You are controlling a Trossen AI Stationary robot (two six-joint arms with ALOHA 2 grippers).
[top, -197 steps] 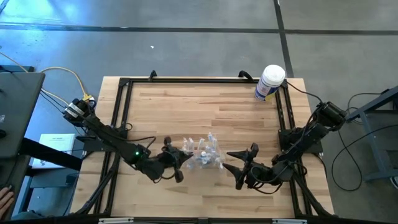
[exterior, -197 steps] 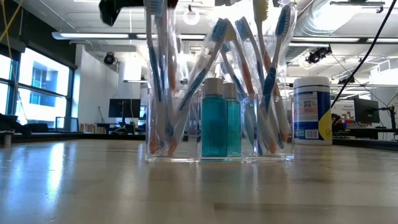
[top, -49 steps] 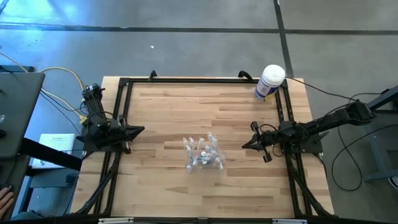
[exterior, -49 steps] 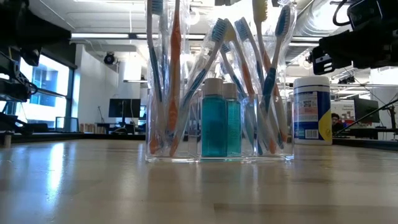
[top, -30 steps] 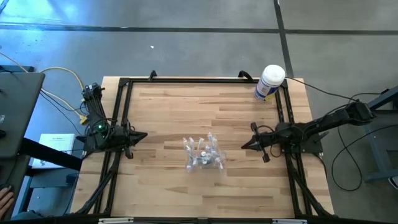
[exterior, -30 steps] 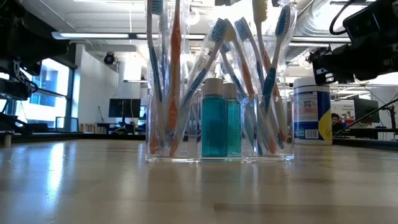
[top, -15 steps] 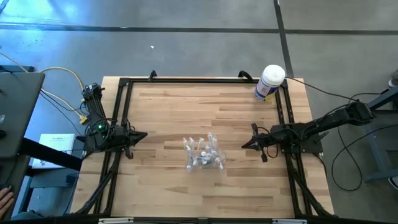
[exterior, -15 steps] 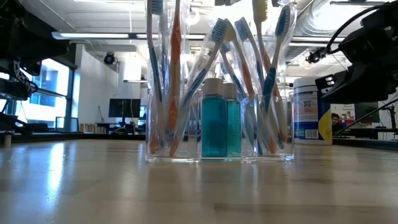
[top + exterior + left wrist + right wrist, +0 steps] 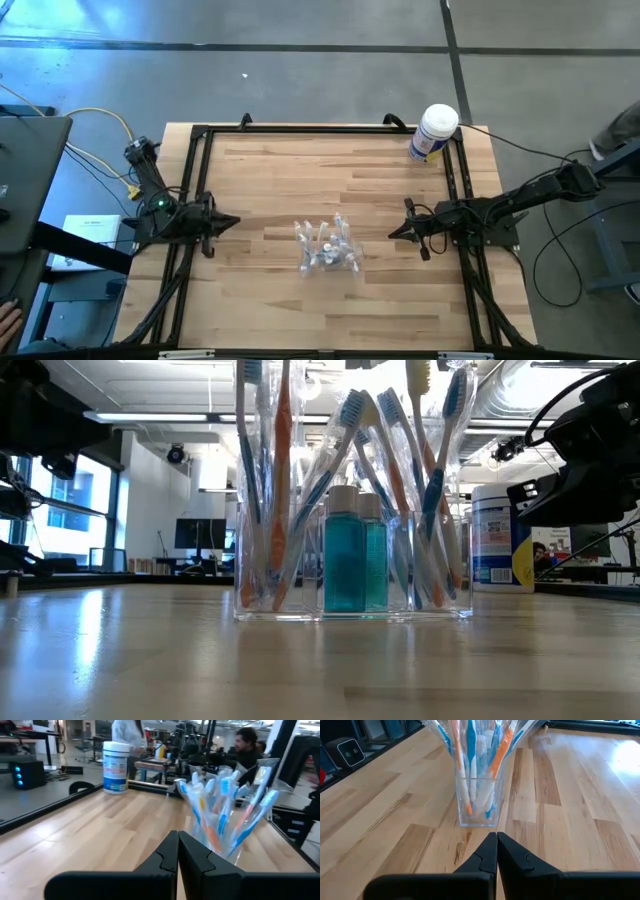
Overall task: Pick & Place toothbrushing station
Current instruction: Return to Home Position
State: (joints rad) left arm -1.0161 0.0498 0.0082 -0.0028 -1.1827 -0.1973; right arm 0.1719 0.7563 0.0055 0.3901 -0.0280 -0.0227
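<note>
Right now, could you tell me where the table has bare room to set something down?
Bare: the broad stretch between the toothbrushing station and the edge holding the white tub, and the strip on the station's opposite side. Tighter: the middle band, where the left gripper and right gripper, both shut, flank the station.

The holder (image 9: 308,585) stands near the middle of the table (image 9: 300,170), with toothbrushes (image 9: 280,480) upright in its outer compartments and two bottles (image 9: 345,560) side by side in the middle one. The tub (image 9: 434,133) stands at the table's back right corner, well apart from the holder. The left gripper (image 9: 232,221) is at the table's left edge and the right gripper (image 9: 392,232) is toward its right edge, with the holder between them.
</note>
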